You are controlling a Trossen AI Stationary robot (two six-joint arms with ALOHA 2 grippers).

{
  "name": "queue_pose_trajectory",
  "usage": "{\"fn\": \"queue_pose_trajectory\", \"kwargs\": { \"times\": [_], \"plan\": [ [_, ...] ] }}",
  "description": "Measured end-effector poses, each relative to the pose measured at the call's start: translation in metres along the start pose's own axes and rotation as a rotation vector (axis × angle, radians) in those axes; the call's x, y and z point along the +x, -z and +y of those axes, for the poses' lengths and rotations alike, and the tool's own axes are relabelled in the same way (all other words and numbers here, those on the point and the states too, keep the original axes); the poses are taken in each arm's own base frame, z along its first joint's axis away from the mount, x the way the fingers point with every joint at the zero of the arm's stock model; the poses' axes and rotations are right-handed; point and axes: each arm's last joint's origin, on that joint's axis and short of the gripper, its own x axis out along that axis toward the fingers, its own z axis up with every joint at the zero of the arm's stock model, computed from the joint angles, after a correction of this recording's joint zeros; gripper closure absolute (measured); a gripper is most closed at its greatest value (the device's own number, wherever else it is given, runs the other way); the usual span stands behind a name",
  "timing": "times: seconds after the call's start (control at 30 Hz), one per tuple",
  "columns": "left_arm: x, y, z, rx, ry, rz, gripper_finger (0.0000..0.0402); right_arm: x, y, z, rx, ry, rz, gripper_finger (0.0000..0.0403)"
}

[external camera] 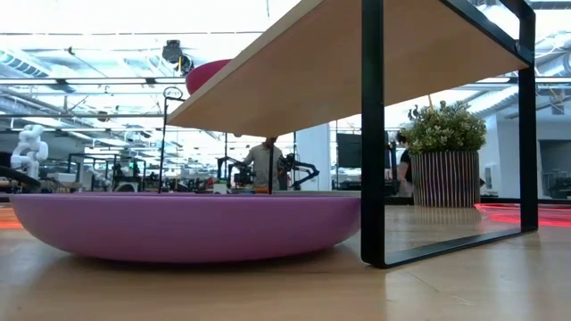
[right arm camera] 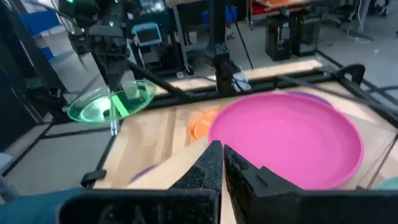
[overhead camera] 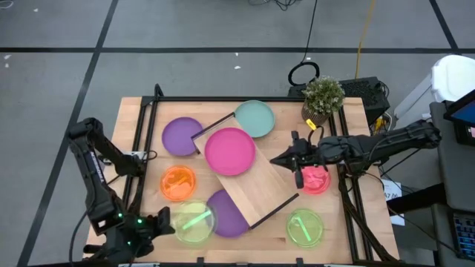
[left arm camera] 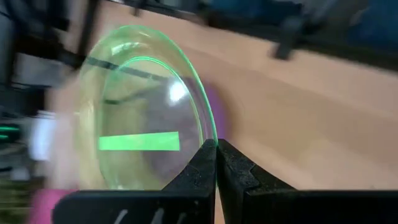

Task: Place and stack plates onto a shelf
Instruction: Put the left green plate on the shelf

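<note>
In the high view my left gripper (overhead camera: 171,222) is at the table's near left, shut on a translucent green plate (overhead camera: 194,221) with a green strip on it. My right gripper (overhead camera: 277,158) is shut and hovers over the shelf (overhead camera: 260,185), just right of the magenta plate (overhead camera: 230,150) lying on the board. A purple plate (overhead camera: 226,213) lies on the table, partly under the shelf's near end. Also flat on the table are a second purple plate (overhead camera: 180,136), a teal (overhead camera: 255,117), an orange (overhead camera: 178,182), a red (overhead camera: 315,179) and another green plate (overhead camera: 305,227). My left gripper pinches the green plate's rim (left arm camera: 205,134) between its two fingers (left arm camera: 199,165), which come down from above. In the right wrist view the plate (right arm camera: 112,101) is lifted clear of the table and hangs tilted beside the fingers.
The shelf stands askew across the table's middle on thin black legs (external camera: 372,134). A potted plant (overhead camera: 323,96) sits at the far right corner. A black frame rail (overhead camera: 223,99) borders the tabletop. People stand in the room beyond (external camera: 263,163).
</note>
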Motion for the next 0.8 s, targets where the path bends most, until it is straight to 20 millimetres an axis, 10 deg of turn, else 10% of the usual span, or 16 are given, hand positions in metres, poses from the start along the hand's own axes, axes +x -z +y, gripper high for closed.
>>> {"fn": "queue_pose_trajectory", "kwargs": {
  "times": [0.8],
  "plan": [
    [0.057, 0.054, 0.148, 0.111, -0.215, 0.053, 0.0399, -0.032, -0.006, 0.012, -0.089, 0.067, -0.076, 0.0401]
  ]
}}
